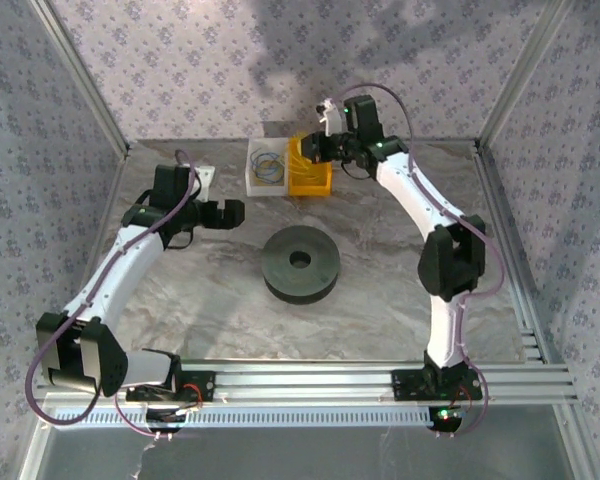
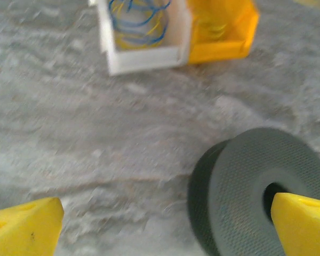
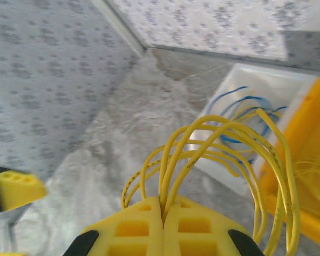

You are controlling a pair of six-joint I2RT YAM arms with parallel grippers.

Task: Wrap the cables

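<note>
Several yellow wire loops [image 3: 166,170] clamped in right claw [image 3: 162,207], left claw [image 2: 165,226] spread wide

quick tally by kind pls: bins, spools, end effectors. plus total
Bins: 2 (white bin, yellow bin)
Spools: 1 (black spool)
End effectors: 2 (left end effector open; right end effector shut on yellow wire)
Total: 5

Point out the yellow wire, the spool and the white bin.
yellow wire [image 3: 166,173]: right wrist view, bundled strands.
spool [image 1: 278,258]: top view, upper face.
white bin [image 2: 146,57]: left wrist view, front wall.
</note>
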